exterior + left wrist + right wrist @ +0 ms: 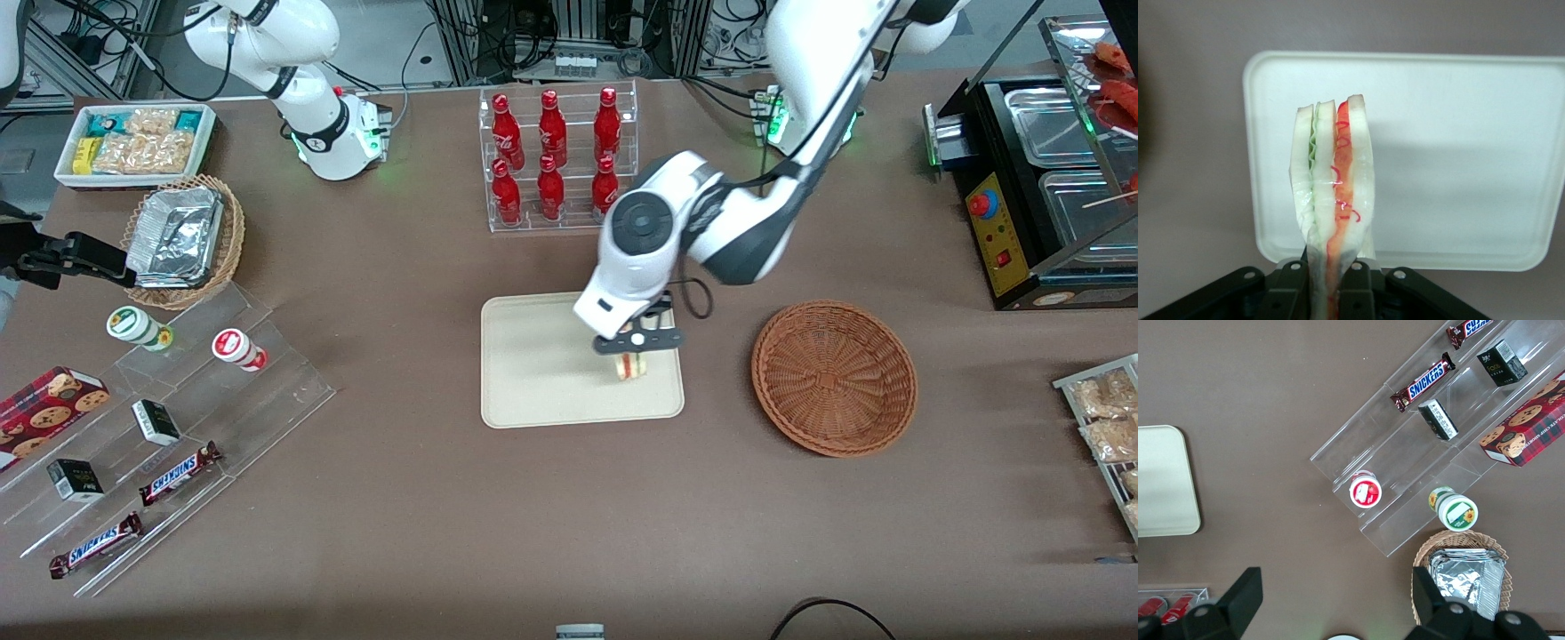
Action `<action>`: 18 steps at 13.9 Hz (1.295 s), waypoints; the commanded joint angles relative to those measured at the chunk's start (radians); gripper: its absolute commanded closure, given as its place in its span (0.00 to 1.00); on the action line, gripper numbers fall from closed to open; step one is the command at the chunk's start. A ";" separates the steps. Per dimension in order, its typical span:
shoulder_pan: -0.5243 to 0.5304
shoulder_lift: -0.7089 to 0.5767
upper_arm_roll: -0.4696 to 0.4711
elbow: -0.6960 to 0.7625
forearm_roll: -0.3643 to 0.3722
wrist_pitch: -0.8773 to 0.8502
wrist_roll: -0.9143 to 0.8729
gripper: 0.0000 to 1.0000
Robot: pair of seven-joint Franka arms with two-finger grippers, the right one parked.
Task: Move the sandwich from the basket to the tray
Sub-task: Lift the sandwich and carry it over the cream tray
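Gripping sandwich, gripper over tray, brown table.

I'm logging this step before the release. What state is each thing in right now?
sandwich: upright on edge, held over the tray.
end effector: shut on the sandwich, above the tray.
tray: flat on the table, bare.
basket: upright, nothing in it.

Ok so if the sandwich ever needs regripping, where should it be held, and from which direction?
Probably across its two flat bread faces near one end, coming from above, as the tool holds it now. The sandwich is a thin wedge standing on edge over the tray, so its broad faces give the fingers parallel surfaces; squeezing the layered edge risks crushing the filling.
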 commanded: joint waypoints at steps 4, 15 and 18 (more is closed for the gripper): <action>-0.080 0.120 0.009 0.072 0.030 0.066 -0.045 1.00; -0.119 0.204 0.015 0.072 0.096 0.172 -0.064 1.00; -0.119 0.206 0.020 0.066 0.125 0.170 -0.068 1.00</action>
